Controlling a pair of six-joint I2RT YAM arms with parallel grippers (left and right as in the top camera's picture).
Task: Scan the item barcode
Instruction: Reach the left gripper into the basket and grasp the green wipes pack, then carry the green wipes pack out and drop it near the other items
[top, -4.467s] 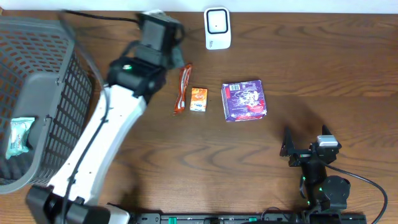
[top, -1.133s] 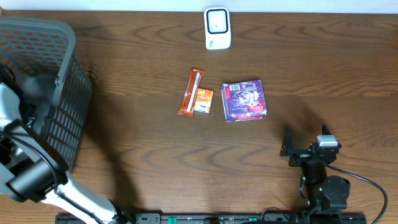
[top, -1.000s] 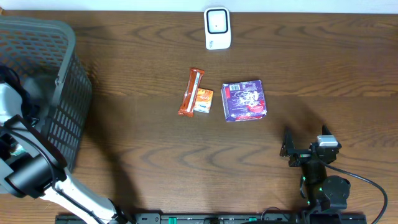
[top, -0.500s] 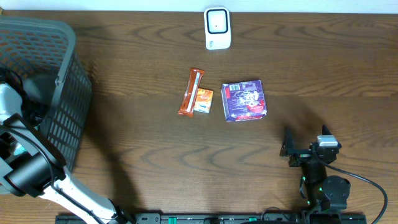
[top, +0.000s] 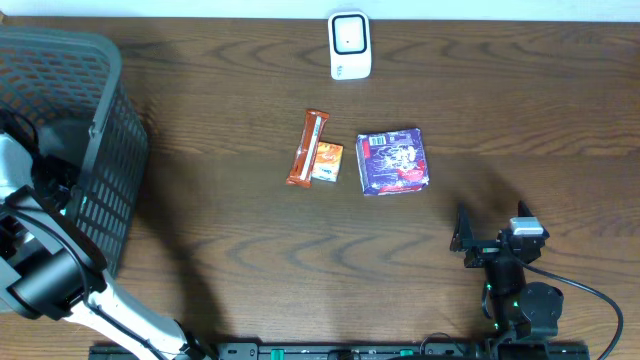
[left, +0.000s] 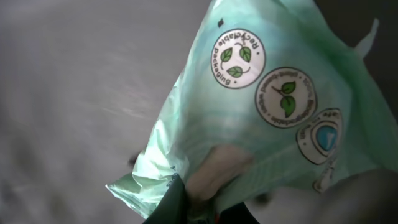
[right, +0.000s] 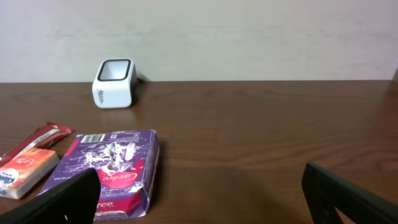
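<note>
Basket (top: 105, 150) fills the left edge of the overhead view, and the left arm (top: 45, 285) bends down into it from the lower left corner. In the left wrist view a pale green pouch (left: 267, 112) takes up most of the frame, running from the lower middle to the upper right, with round leaf logos printed across it. The left gripper (left: 199, 208) sits at the bottom middle of that frame with its jaws drawn together on the pouch's lower edge; the view is close and dim, but the film appears to be pinched between them. Behind the pouch is only a grey blur, likely the basket floor. The scanner (top: 350, 45), a small white unit, stands at the top centre of the table (top: 230, 240), well apart from the basket. Near the middle lie an orange bar (top: 308, 148), a small orange box (top: 326, 161) touching its right side, and a purple packet (top: 393, 161) just beside the box. The right gripper (right: 200, 177) rests at the lower right of the overhead view, jaws spread wide with nothing between them, facing the purple packet and the scanner.
</note>
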